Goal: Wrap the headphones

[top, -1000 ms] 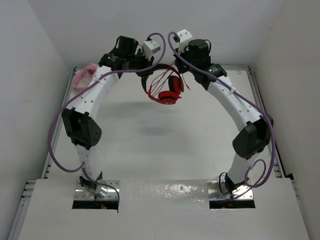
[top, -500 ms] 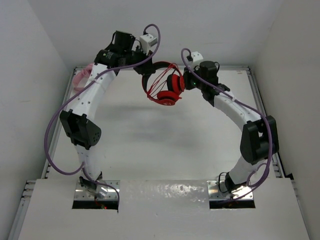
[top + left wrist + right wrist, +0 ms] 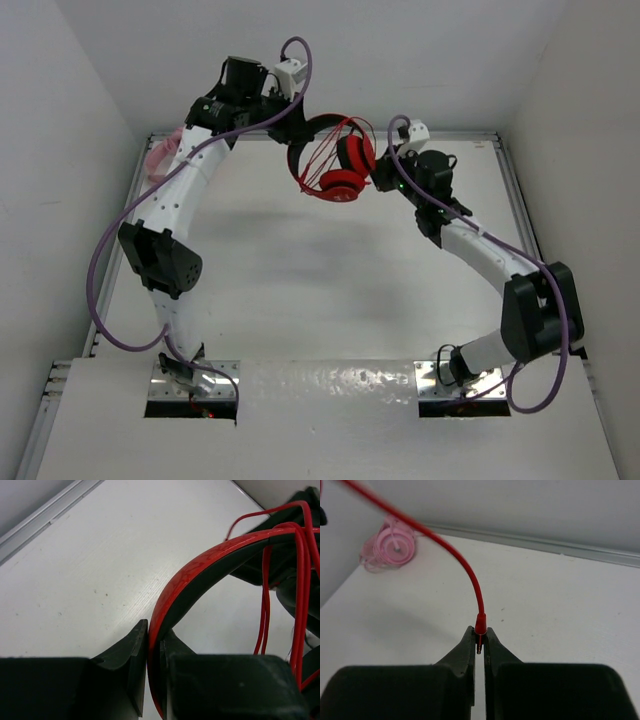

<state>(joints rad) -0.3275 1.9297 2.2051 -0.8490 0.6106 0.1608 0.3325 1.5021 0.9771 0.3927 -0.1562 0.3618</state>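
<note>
Tightly, the left gripper [image 3: 154,632] pinches the headphones [image 3: 200,562] by the headband; the right gripper [image 3: 479,637] is closed on the cord [image 3: 468,570] at its plug.

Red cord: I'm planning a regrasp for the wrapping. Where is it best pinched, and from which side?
Probably at the plug, its one stiff part, coming end-on from its tip; the cord beyond curves away limp. The right gripper pinches it there.
</note>
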